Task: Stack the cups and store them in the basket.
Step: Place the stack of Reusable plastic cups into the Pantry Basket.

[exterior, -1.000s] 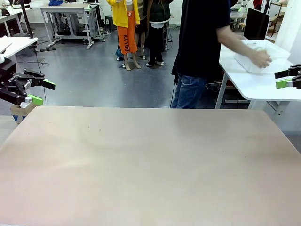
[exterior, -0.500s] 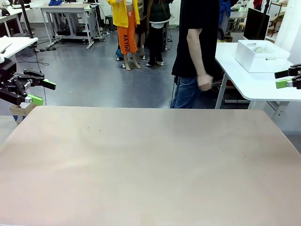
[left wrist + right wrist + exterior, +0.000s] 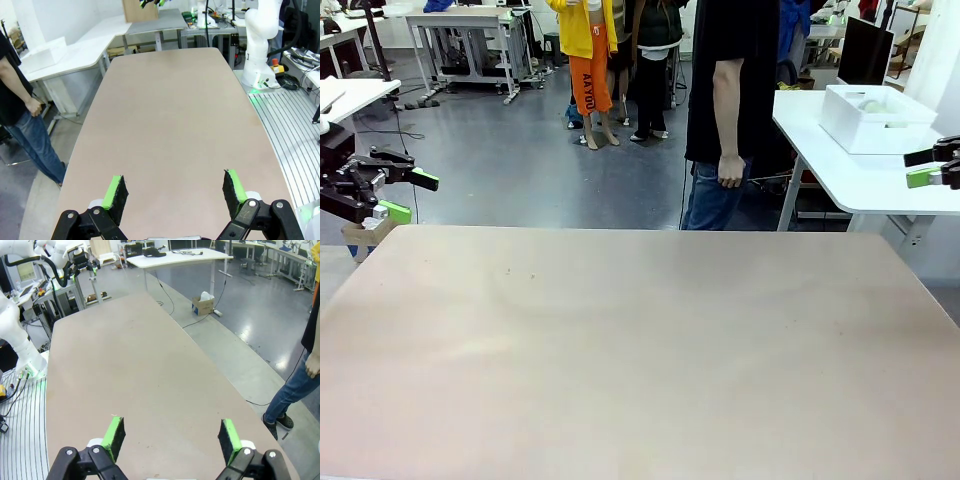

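Both grippers stand with jaws spread wide and nothing between them: the left gripper [image 3: 174, 192] hangs off the left edge of the beige tabletop [image 3: 640, 340], the right gripper [image 3: 170, 437] off its right edge, each clear of the surface. On a white side table [image 3: 860, 170] beyond the far right corner sits the white basket [image 3: 875, 125], with pale mint cups [image 3: 868, 101] just visible over its rim; their number and stacking cannot be told. A person [image 3: 735, 100] in a black shirt and jeans stands between the two tables, one hand [image 3: 730, 170] hanging at the hip.
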